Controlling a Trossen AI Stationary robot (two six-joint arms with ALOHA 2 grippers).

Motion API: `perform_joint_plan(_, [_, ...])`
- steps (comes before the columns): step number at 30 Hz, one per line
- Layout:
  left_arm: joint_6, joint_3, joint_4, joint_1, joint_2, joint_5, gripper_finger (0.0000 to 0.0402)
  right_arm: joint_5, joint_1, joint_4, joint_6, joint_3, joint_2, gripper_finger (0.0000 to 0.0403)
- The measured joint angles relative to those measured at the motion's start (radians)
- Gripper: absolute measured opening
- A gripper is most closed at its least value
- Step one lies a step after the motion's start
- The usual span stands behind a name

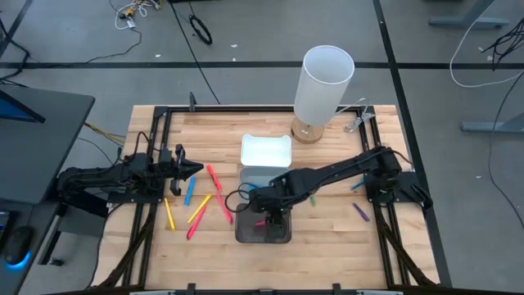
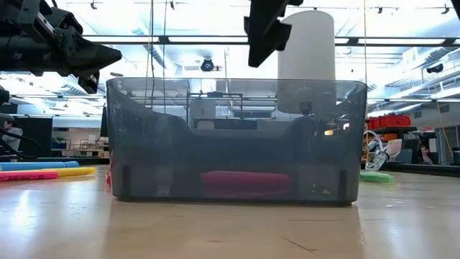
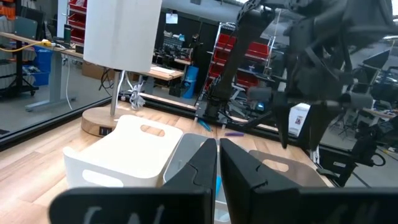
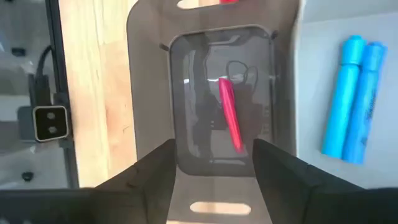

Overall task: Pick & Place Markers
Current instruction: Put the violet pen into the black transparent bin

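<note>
- Hovering above the grey tray [image 1: 264, 232], the right pincer [image 4: 213, 163] is seen with its fingers spread and nothing held between them.
- Directly below that pincer, a pink-red marker [image 4: 229, 114] is lying flat on the tray floor; in the low view it shows as a pink bar [image 2: 244, 181] through the smoky wall.
- Beside the grey tray, a light-grey tray is found, with the white tray [image 1: 266, 151] beyond it, and in the right wrist view two blue markers [image 4: 352, 98] are lying together on a pale surface just next to the grey tray.
- Well off to the far side from the right pincer, loose markers [image 1: 201, 206] in red, yellow, orange and blue are scattered on the bench [image 1: 336, 238], just beneath and ahead of the left pincer [image 1: 195, 170].
- The left pincer is held closed on nothing, raised above the bench and waiting.
- A purple marker [image 1: 360, 211] and a green one are lying near the right arm's base.
- Handling is judged easy: each marker looks light, stiff and smooth, so rolling is likely when nudged.
- A grip across the barrel at mid-length, fingers set square to the long axis, is judged safest; a hold near a tip could let it pivot or slip out.
</note>
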Motion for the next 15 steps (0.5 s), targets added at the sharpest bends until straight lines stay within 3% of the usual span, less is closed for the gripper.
perform_joint_plan(15, [0.0, 0.0, 0.0, 0.0, 0.0, 0.0, 0.0023, 0.0, -0.002, -0.092, 0.084, 0.0, -0.07, 0.021])
